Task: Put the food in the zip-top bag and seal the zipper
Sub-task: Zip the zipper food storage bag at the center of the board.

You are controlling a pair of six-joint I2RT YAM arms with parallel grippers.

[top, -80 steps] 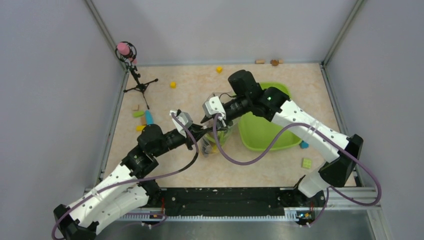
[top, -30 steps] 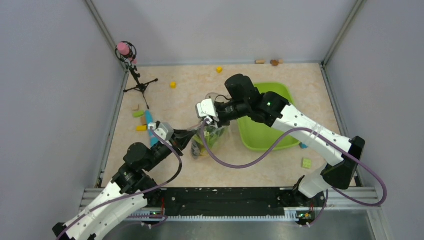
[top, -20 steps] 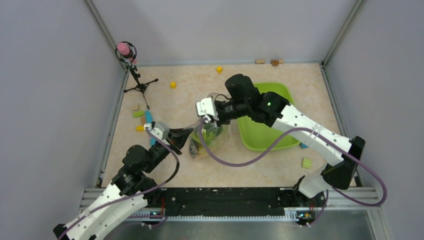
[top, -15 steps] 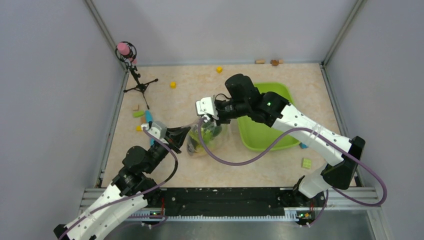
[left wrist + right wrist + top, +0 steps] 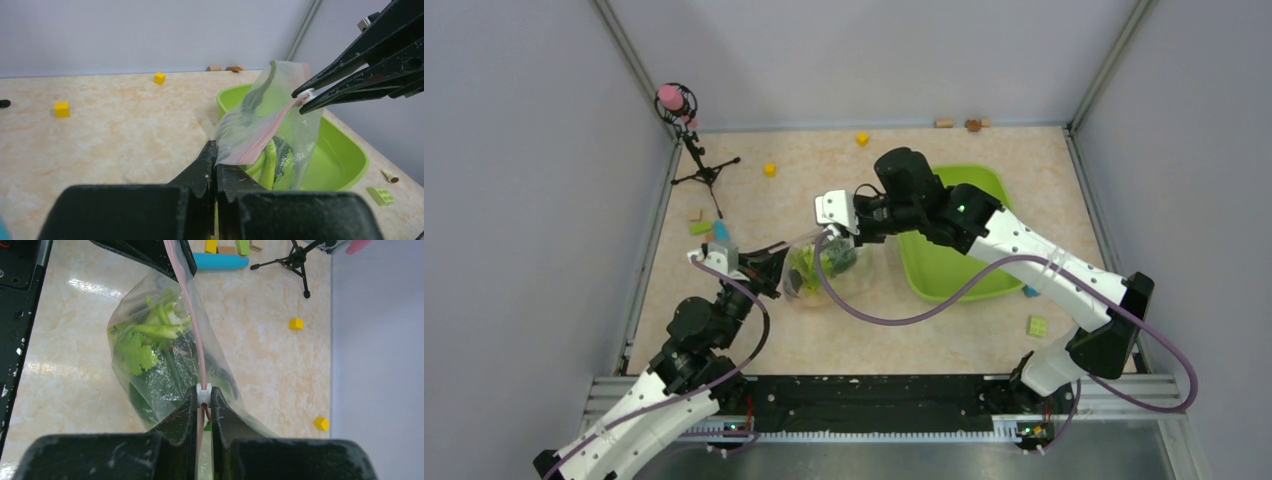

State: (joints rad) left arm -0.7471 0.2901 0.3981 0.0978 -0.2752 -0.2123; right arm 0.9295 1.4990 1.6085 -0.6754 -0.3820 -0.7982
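The bag [image 5: 809,272] hangs stretched between the two tools near the middle of the worktop [image 5: 804,190], just left of the green tray [image 5: 944,272]; whether its bottom rests on the worktop I cannot tell. The left tool [image 5: 216,152] is fully closed, its tips pinching the near-left end of the pink zipper [image 5: 192,315]; the right tool [image 5: 203,396] is closed down partway along that strip, with a small white slider [image 5: 203,389] caught between its tips. In the right wrist view the zipper runs as one thin taut line from one tool to the other, with the clear plastic bulging below it.

The food [image 5: 135,347] sits inside the bag: pale green leafy stalks on top and a dark green piece lower down; the left wrist view shows yellow-green stalks against the plastic.

Loose on the worktop: two yellow blocks [image 5: 769,170] at the far side, well apart from the bag; a blue cylinder [image 5: 220,261] to the left beside the left arm; a pale green block [image 5: 1037,326] near and right of the tray; a small black tripod [image 5: 699,165] with a pink ball in the far-left corner.
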